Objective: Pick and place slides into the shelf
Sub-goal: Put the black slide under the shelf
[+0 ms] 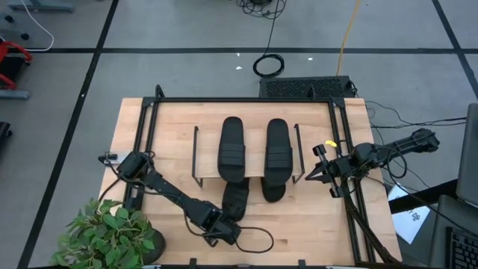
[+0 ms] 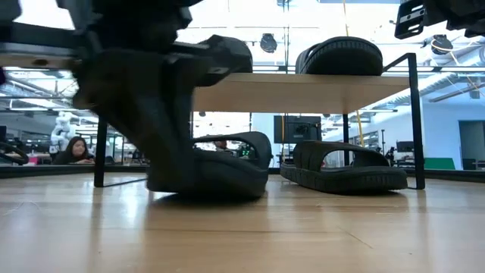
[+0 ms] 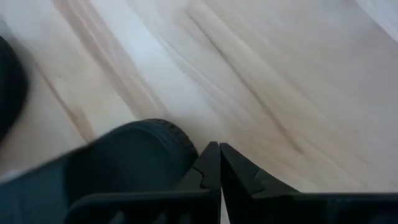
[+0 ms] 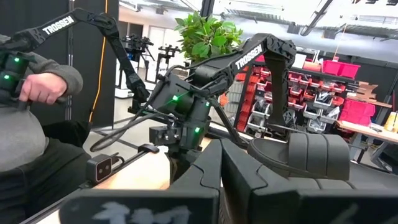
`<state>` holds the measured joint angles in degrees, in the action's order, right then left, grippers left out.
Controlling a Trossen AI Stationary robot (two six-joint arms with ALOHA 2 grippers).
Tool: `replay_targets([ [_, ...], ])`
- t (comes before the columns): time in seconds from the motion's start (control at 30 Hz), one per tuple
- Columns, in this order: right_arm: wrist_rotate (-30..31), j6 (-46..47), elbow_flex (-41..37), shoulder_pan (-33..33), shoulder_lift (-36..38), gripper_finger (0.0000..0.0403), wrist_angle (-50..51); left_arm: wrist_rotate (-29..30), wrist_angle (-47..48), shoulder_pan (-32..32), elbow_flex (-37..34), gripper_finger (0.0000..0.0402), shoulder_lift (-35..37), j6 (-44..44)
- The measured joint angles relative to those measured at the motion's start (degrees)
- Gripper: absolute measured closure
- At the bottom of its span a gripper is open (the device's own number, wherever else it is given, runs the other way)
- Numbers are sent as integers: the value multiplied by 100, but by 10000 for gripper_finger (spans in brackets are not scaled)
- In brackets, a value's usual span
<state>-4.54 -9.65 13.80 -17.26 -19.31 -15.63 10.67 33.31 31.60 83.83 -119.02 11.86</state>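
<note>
Overhead and table-level views of the shelf (image 1: pixel 196 153), which serves as the landmark throughout. Two slides rest side by side on its plank top: the left top slide (image 1: pixel 231 148) and the right top slide (image 1: pixel 278 146). Two more lie on the table (image 1: pixel 314 224) under the plank, their toe ends sticking out past the shelf's front edge: the left lower slide (image 1: pixel 236 199) and the right lower slide (image 1: pixel 272 189). In the low view both lower slides sit flat between the wire side frames.

My left gripper (image 1: pixel 224 233) is low, just in front of the shelf and touching or nearly touching the toe end of the left lower slide; its fingers (image 3: pixel 208 168) are clenched together on nothing, tips pressed beside the rubber edge. My right gripper (image 1: pixel 320 173) waits just outside the shelf's right side frame, raised, also clenched and empty.

Judged risk: the left lower slide is only partly under the shelf, so any nudge with closed fingertips acts off-centre on a rounded toe end. The slide may pivot instead of sliding straight, swing into the right lower slide, or catch a wire leg. The fingertips could also ride over the toe end and scrape the table. A hard push may shift the light shelf itself and unsettle the pair on top.
</note>
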Motion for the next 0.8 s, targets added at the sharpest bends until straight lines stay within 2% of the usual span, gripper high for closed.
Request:
replay_targets([
  [0.23, 0, 10, 0, 0, 0, 403, 1, 126, -538, -260, 0, 401, 0, 308],
  [0.33, 0, 14, 0, 0, 0, 403, 1, 464, -499, -398, 0, 401, 0, 269],
  [0.53, 0, 7, 0, 0, 0, 403, 1, 457, -448, -484, 0, 401, 2, 248],
  [0.73, 0, 0, 0, 0, 0, 403, 3, -468, -397, -438, 0, 401, 2, 309],
  [0.8, 0, 0, 0, 0, 0, 403, 3, -520, -350, -424, 0, 401, 2, 309],
])
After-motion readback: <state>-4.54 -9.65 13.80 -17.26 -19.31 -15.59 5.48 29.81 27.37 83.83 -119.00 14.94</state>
